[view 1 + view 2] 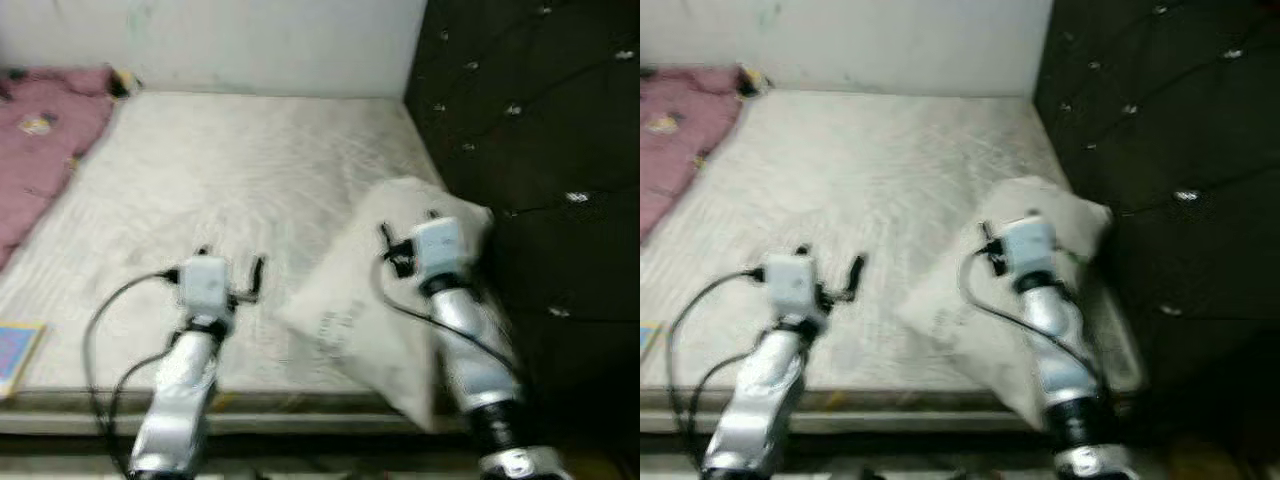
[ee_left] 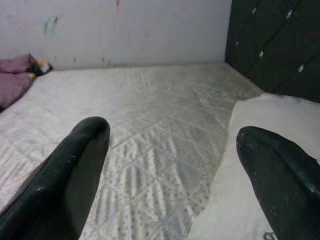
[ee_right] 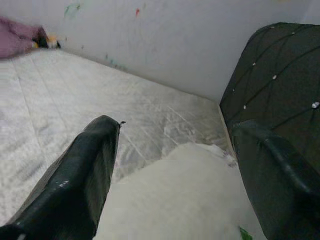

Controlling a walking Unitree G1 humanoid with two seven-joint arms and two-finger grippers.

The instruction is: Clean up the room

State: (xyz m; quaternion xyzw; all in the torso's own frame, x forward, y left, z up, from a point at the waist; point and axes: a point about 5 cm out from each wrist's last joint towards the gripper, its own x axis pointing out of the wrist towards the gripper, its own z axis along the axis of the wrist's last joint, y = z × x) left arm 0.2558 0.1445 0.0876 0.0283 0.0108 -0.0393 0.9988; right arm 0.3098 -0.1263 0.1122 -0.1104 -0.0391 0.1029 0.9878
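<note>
Both silver arms reach forward from the near edge of the scene over a bare mattress (image 1: 230,170). Nearest on the right, the right arm lies across a white pillow (image 1: 370,320), and the right gripper (image 3: 175,145) hovers above that pillow's far end with its two black fingers (image 3: 85,175) spread wide apart, gripping nothing. On the left, the left gripper (image 2: 170,145) hangs over the quilted mattress surface, its fingers (image 2: 65,175) also wide apart and empty; the pillow's left edge shows just beside its right finger.

That pillow rests at the near right corner of the mattress, close against the dark tufted headboard (image 1: 540,150) on the right. Its long axis runs diagonally, from the near edge of the bed up toward the far right, so the far end points at the headboard. It looks soft and plump, off-white, with faint grey printing near its near left side that is too blurred to read. Its near corner seems to overhang the bed's front edge.

At the near left edge lies a flat blue and yellow item (image 1: 15,355), perhaps a book. Farther left, a pink blanket (image 1: 40,140) is bunched along the left side up to the far corner. Beyond the mattress stands a pale wall (image 1: 220,40) with small paint specks.
</note>
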